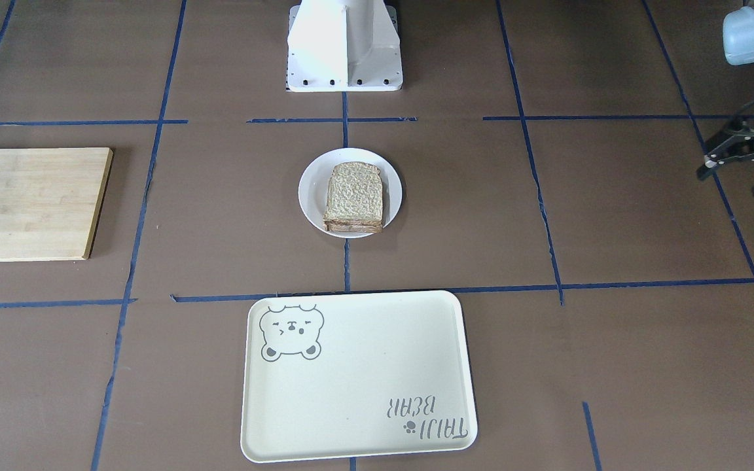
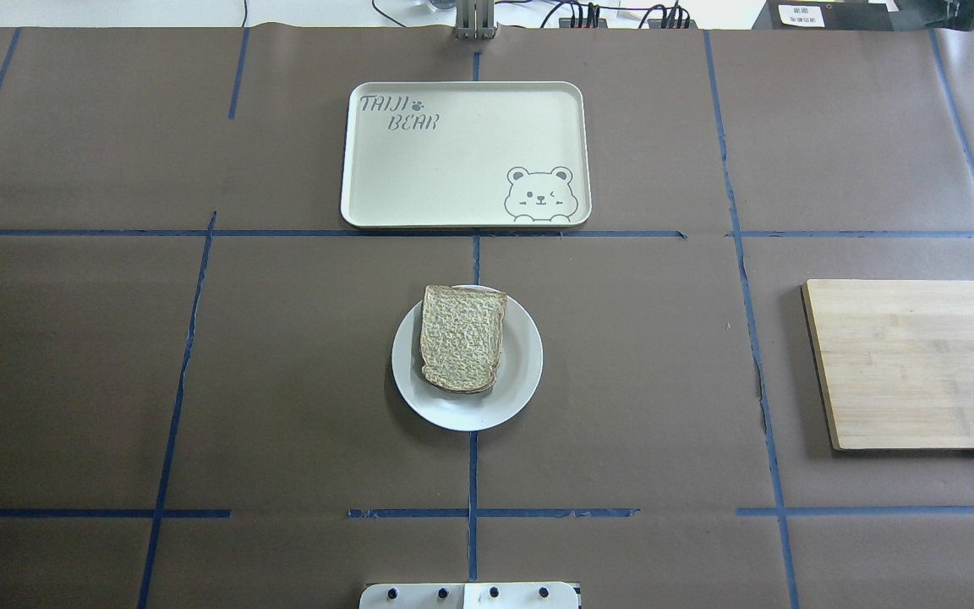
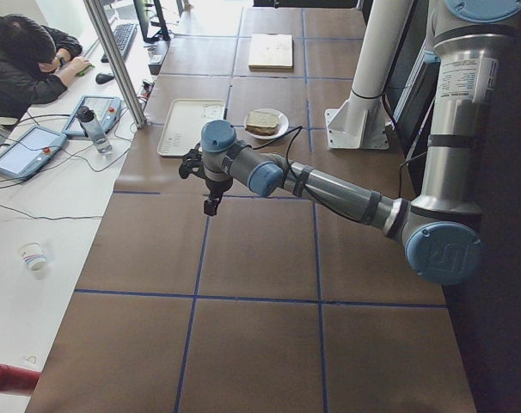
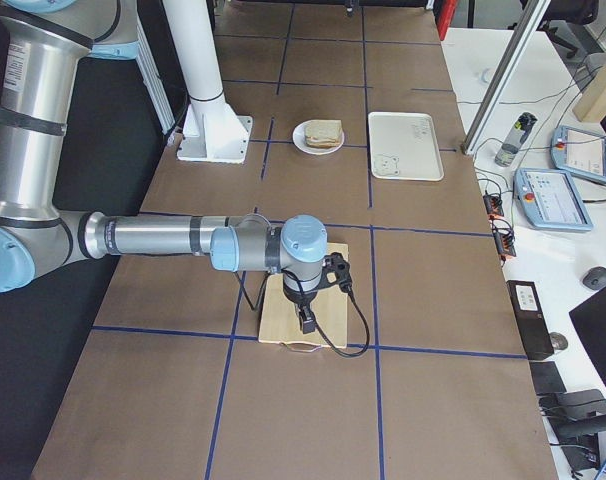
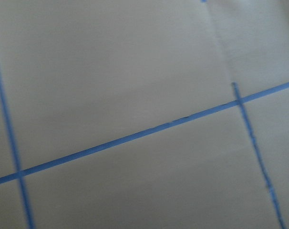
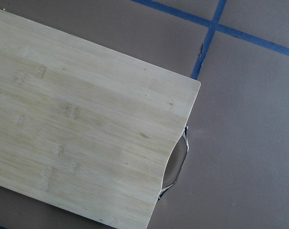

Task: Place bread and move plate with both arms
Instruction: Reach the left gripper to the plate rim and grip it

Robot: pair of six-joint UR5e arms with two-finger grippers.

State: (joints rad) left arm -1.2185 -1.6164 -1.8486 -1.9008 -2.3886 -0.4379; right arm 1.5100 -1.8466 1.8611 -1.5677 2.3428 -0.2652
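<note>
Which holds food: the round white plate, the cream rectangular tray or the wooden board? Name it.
The round white plate: a brown bread slice lies on it. The cream bear-printed tray and bamboo board show none.

My plate point(image 2: 521, 372) is smooth and white. The bread point(image 2: 463, 338) on it looks rough and bumpy. Under the plate, the table point(image 2: 284, 364) wears dull brown paper with blue tape point(image 2: 473, 474). Past the plate, the tray point(image 2: 453, 152) is smooth plastic. Far from the plate, the board point(image 2: 918, 364) is pale wood. My left arm point(image 3: 346, 194) is shiny grey metal.
</note>
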